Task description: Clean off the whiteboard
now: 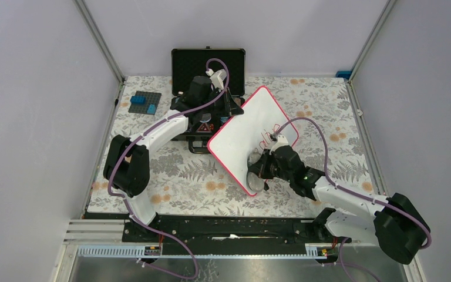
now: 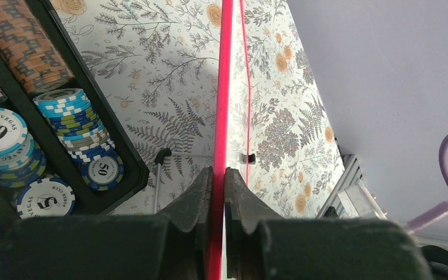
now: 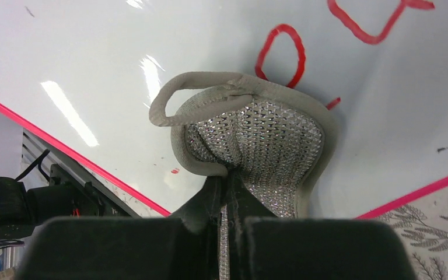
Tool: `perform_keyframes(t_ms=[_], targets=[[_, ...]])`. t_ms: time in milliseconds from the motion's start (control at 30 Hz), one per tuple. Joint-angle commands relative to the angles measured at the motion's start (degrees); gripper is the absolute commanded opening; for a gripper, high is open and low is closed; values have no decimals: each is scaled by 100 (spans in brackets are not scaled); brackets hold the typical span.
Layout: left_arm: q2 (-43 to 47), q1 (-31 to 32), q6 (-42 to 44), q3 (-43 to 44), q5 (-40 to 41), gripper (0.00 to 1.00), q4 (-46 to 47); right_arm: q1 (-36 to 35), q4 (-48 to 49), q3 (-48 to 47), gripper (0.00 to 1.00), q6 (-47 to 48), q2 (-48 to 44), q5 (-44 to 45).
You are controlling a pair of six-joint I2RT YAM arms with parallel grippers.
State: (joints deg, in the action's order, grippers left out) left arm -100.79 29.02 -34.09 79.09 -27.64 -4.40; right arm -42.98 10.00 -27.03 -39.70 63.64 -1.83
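Here, left end effector (image 2: 219, 172) grips the whiteboard (image 1: 251, 126) rim, right end effector (image 3: 226, 182) a glittery pad (image 3: 262, 140) (against the board).

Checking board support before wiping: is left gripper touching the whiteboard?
Touching. Left wrist view: the left gripper pinches the whiteboard by its pink rim, no gap visible.

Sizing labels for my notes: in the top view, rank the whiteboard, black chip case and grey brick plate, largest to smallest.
1. whiteboard and black chip case: too close to rank, since the left arm hides much of the case and the board is held tilted.
2. grey brick plate: clearly smallest.
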Motion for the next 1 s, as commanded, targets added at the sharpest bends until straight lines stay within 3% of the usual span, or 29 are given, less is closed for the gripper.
perform_keyframes(t_ms=[0,300,433,567,833,967], targets=[[218,113,-63,-112,-196,0,-305,18,-956,226,0,-132,63,206],[156,113,-50,-131,-145,0,-301,-173,-834,-2289,0,566,1012,-230],[150,115,-7,-129,-77,0,-339,-351,-783,-2830,0,719,1513,-365],[122,113,16,-100,-64,0,-375,-387,-679,-2360,0,535,1482,-525],[126,113,6,-91,-116,0,-368,-351,-599,441,0,-360,179,-37],[95,113,-36,-98,-166,0,-351,-239,-879,965,0,-483,-299,106]])
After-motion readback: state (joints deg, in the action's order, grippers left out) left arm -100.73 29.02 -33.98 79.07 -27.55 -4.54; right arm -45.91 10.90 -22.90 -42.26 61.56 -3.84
